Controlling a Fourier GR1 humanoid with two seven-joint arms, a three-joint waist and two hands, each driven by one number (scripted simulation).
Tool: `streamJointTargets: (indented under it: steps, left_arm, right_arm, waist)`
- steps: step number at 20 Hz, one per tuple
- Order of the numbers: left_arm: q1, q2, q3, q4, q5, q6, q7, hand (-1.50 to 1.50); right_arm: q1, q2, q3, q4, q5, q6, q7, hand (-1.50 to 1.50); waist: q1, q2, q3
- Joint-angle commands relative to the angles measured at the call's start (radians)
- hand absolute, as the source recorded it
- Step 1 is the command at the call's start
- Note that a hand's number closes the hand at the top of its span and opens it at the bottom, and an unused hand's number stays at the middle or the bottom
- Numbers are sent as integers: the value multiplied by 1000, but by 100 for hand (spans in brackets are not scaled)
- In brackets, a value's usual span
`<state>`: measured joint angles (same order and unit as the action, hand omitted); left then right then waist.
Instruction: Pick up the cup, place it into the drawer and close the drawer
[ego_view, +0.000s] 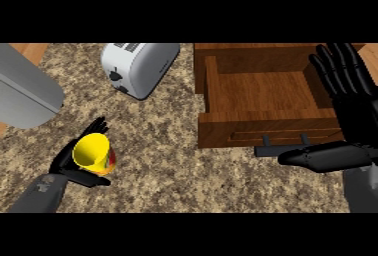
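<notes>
Cup (93, 152), yellow, at eight o'clock on the desk (170, 150), tilted with its mouth showing, not yet grasped by the left hand (74, 162), which is open around it with fingers straight. Drawer (258, 95) at two o'clock, pulled open, wooden, with a dark handle (280, 145) on its front. Right hand (347, 95) at three o'clock beside the drawer's right edge, released, fingers straight and pointing up, thumb stretched below the drawer front. Toaster (140, 67) at twelve o'clock. Grey object (26, 92) at ten o'clock, unidentifiable.
</notes>
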<state>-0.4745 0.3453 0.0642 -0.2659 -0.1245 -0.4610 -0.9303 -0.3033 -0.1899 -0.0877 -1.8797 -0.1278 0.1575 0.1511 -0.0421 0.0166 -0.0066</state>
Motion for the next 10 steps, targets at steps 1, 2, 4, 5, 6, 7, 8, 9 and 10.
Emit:
streamJointTargets:
  steps: [1,2,4,5,6,7,8,9,10]
  left_arm:
    - [-2,-18,-17,17,-10,-145,-152,-150]
    - [-4,-7,-9,25,-1,-162,-145,-150]
    - [-27,-27,-19,26,-1,-183,-116,-150]
    - [-3,-52,-19,19,5,-182,-142,-150]
    - [-19,-39,-18,29,16,-243,-105,-150]
    - [-30,-56,-22,16,17,-248,-113,150]
    - [-14,-62,-32,14,15,-275,-121,150]
    - [-31,-77,-23,8,31,-277,-110,150]
    - [-12,-77,-36,-37,11,-203,-187,150]
  right_arm:
    - [-25,8,6,45,32,-13,-28,-150]
    - [31,-12,-14,-14,-11,20,-24,-150]
    - [-1,-7,0,-4,1,7,2,-150]
    - [45,4,12,-13,18,11,-34,-150]
    - [24,-12,-13,-29,-19,16,4,-150]
    - [-3,-22,-23,25,-9,22,-19,-150]
    - [-5,-18,-15,4,-5,13,0,-150]
    - [4,-16,-7,13,17,7,-7,-150]
    - [21,-14,-6,2,6,15,-10,-150]
  waist:
    - [10,3,0]
    - [-8,0,0]
    - [-5,2,-1]
    - [-5,1,-1]
    - [-7,-2,0]
    - [-4,7,-2]
    - [-1,2,-2]
    - [0,2,-1]
    - [3,-1,-1]
